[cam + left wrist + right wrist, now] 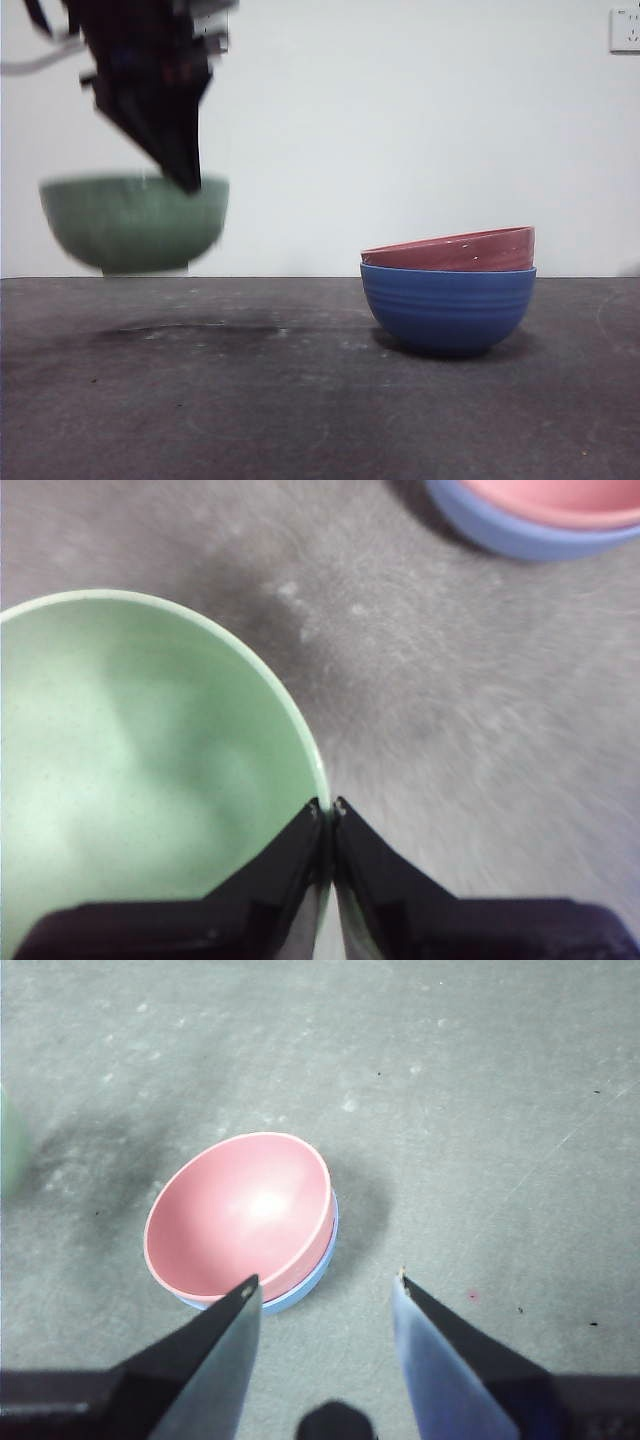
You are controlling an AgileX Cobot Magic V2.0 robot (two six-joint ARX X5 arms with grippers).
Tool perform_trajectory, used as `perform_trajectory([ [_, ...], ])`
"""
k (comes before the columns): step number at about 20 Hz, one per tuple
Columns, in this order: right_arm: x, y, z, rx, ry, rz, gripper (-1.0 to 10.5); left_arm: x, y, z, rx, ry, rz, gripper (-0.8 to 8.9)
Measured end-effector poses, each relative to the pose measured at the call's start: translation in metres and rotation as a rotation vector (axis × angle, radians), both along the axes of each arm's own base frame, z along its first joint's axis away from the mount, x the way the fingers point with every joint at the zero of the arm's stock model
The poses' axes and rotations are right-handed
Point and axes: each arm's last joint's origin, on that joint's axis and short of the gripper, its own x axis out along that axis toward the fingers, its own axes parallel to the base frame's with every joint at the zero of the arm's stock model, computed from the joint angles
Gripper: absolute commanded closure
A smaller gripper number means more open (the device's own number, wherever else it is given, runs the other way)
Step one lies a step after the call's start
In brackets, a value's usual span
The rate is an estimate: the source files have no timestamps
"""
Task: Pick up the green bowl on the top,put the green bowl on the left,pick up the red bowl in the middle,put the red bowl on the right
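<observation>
1. The left pincer (188, 180) comes down from the top left of the front view, its jaws pinched tight on the rim of the green bowl (135, 222).
2. In the left wrist view the left pincer (327, 807) has one jaw inside the green bowl (140, 770) and the other outside, with the thin rim caught between the two tips.
3. The green bowl hangs clear above the dark table (300, 400), upright, blurred in the front view, with a faint shadow on the table beneath it.
4. The red bowl (455, 250) sits nested in the blue bowl (448, 310) on the right half of the table, tilted so that its rim is higher on one side.
5. The nested pair stands well apart from the green bowl.
6. The right pincer (325, 1285) hovers above the table with its jaws partly open and nothing between them; the red bowl (240, 1215) in the blue bowl (310, 1280) lies below it, near one jaw tip.
7. A white wall socket (625, 28) shows at the top right corner of the front view.
</observation>
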Motion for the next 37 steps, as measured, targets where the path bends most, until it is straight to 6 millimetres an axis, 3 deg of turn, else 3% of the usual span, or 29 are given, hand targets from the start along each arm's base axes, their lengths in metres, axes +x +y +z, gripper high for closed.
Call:
perform_trajectory([
  [5,0.012,0.001,-0.007,-0.004,0.049,0.000,7.3,-0.004,0.003,-0.044,-0.010,-0.015,0.001,8.22],
  [11,0.021,0.004,-0.013,0.040,0.095,0.064,7.3,-0.006,0.004,-0.051,0.002,0.005,0.001,8.10],
  [12,0.021,0.004,-0.013,0.040,0.096,0.064,7.3,-0.006,0.004,-0.051,0.003,0.008,0.000,7.70],
  [15,0.020,0.006,-0.012,0.073,0.098,0.108,7.3,-0.006,0.004,-0.052,0.009,0.019,-0.001,5.09],
  [21,0.022,0.015,-0.007,0.112,0.046,0.210,7.2,-0.013,0.009,-0.054,0.045,0.084,0.018,4.94],
  [23,0.027,0.025,-0.002,0.111,0.050,0.262,7.2,-0.023,0.016,-0.040,0.029,0.080,0.029,4.94],
  [28,0.048,0.070,-0.003,-0.003,0.173,0.420,7.2,-0.069,0.045,0.035,-0.242,-0.125,0.011,4.94],
  [33,0.074,0.112,-0.033,-0.380,0.371,0.397,7.2,-0.123,0.087,0.082,-0.406,-0.311,0.058,4.95],
  [37,0.086,0.126,-0.057,-0.471,0.437,0.478,7.2,-0.143,0.101,0.100,-0.434,-0.350,0.077,4.95],
])
